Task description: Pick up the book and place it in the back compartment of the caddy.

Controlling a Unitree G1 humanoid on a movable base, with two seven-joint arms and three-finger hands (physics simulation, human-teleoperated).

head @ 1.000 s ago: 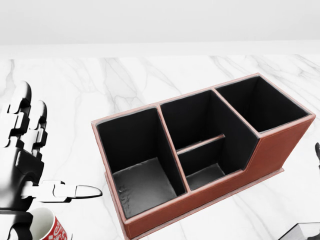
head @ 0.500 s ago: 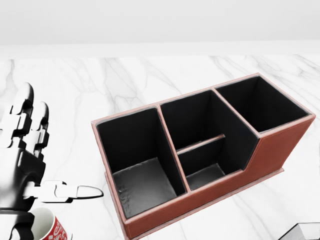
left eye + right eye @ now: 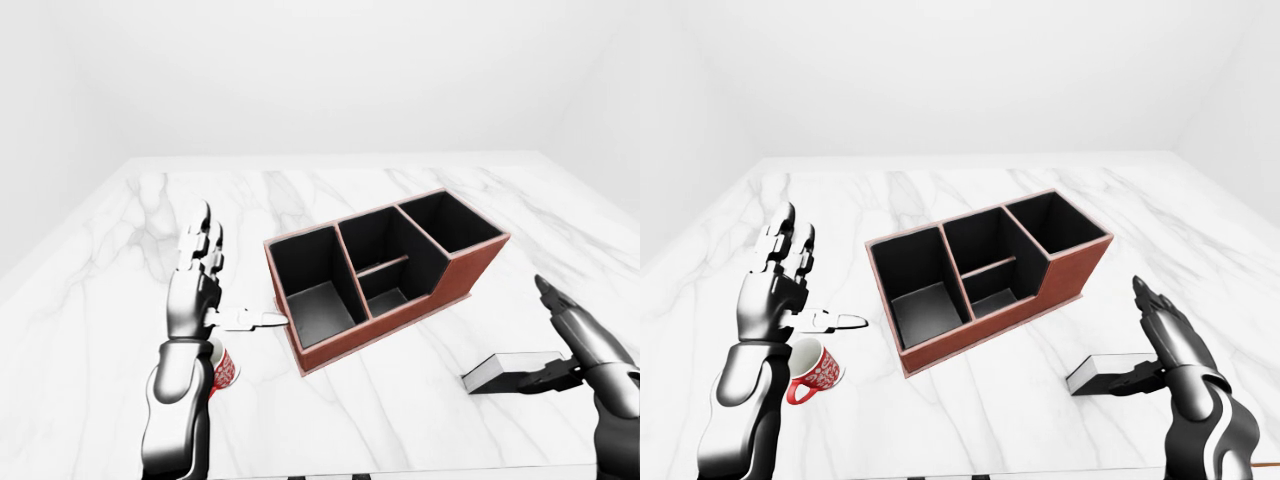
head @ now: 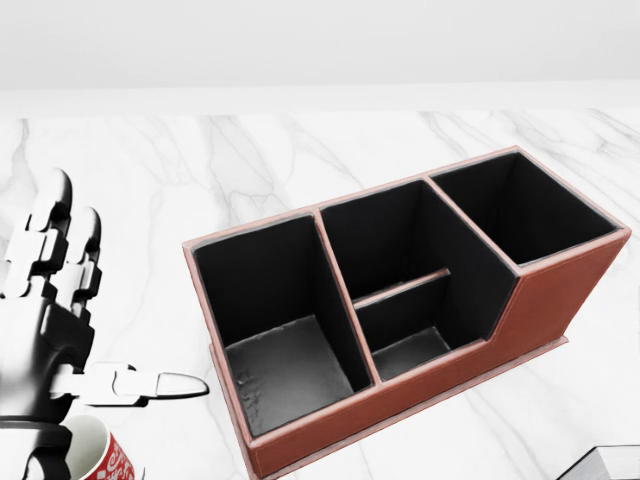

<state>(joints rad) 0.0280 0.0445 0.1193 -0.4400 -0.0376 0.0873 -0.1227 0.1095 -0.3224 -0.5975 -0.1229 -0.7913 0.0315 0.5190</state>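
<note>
My right hand (image 3: 1155,345) hangs open over the near end of the book (image 3: 1108,373), fingers spread and gripping nothing, one finger down beside its edge; the book lies flat on the marble worktop (image 3: 130,290), well right of and below the caddy (image 3: 385,275) in the eye views. My left hand (image 3: 780,290) stands open and empty, fingers upright, thumb pointing at the caddy, with a red mug (image 3: 815,368) just below it. All the caddy's compartments show bare black.
</note>
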